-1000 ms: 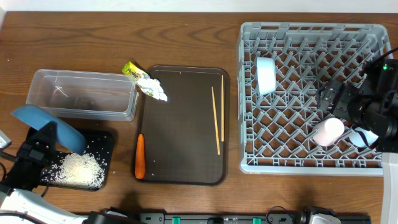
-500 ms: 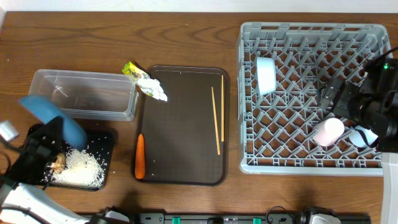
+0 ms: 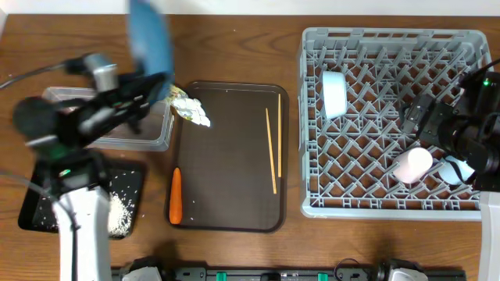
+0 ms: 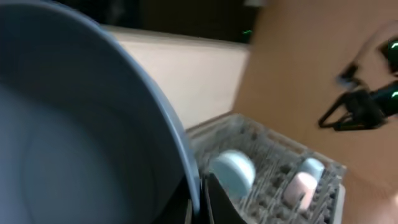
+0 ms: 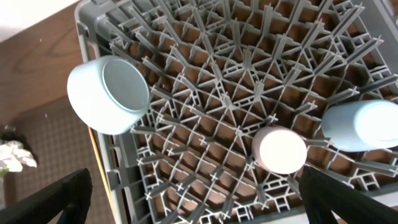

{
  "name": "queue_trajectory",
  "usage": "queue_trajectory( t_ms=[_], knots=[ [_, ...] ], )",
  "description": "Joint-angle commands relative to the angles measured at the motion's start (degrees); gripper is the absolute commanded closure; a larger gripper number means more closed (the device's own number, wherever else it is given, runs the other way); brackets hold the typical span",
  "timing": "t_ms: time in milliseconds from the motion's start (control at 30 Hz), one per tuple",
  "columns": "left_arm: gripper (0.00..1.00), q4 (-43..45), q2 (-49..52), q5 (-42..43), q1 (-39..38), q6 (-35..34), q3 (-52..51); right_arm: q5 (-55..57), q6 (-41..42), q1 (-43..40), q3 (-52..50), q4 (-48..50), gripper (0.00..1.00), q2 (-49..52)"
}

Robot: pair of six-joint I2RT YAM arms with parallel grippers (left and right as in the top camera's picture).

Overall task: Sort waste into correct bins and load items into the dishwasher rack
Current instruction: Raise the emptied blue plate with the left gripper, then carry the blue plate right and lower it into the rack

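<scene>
The large blue plate [image 3: 148, 35] is no longer held tilted low over the shallow black tray [image 3: 31, 211] at the lower left of the overhead view. It is now seen raised on edge at the upper left, above the clear tub [image 3: 160, 133], and both plate and arm are blurred by motion. In the left wrist view the plate's rim is pinched between the jaws of the left gripper [image 4: 200, 202], which are closed tightly on it.

The white rice grains [image 3: 117, 215] are left spread on the black tray, partly covered by the arm. The brown lump that showed there half a second ago cannot be made out now. The plate's inner face appears bare, so emptying is judged done and transfer to the dishwasher rack [image 3: 312, 207] begun.

Nothing else is changed. The carrot [image 3: 176, 195], chopsticks [image 3: 271, 148] and tissue [image 3: 195, 113] are still on or at the edge of the dark-brown serving tray [image 3: 230, 211]. The white bowl [image 5: 109, 93], pink cup [image 5: 280, 149] and light-blue cup [image 5: 360, 124] are already in the rack. The right gripper [image 5: 194, 183] is kept above the rack at the right, jaws spread wide and holding nothing.
</scene>
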Motion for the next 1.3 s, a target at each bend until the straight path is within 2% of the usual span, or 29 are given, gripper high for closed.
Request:
queue_trajectory(
  t_ms=[0, 100, 267, 333, 600, 800, 1067, 1267],
  knots=[
    [0.94, 6.9, 3.7, -17.4, -12.6, -9.7, 0.8, 0.2, 1.1, 0.3, 0.1, 0.0, 0.01, 0.0],
    [0.94, 15.0, 9.1, -24.6, -22.0, -14.3, 0.8, 0.2, 2.8, 0.2, 0.1, 0.0, 0.01, 0.0],
    [0.94, 38.5, 20.7, -26.1, -34.0, -20.9, 1.2, 0.6, 3.8, 0.0, 0.1, -0.1, 0.01, 0.0],
    [0.94, 43.2, 24.0, -27.2, -36.9, -23.1, 2.0, 0.6, 3.8, -0.8, 0.1, -0.5, 0.01, 0.0],
    [0.94, 44.9, 27.9, -34.7, -45.5, -23.3, 3.0, 0.6, 4.9, -4.7, 0.1, -1.1, 0.01, 0.0],
    [0.93, 46.1, 27.9, -35.7, -49.8, -22.4, 3.2, 0.6, 4.9, -5.9, 0.1, -2.3, 0.01, 0.0],
    [0.93, 40.4, 27.9, -46.0, -56.6, -22.4, 3.2, 0.6, 4.9, -7.5, 0.1, -2.9, 0.01, 0.0],
    [0.94, 42.4, 27.9, -47.1, -59.2, -22.4, 3.2, 0.6, 4.9, -9.1, 0.1, -3.7, 0.01, 0.0]
  ],
)
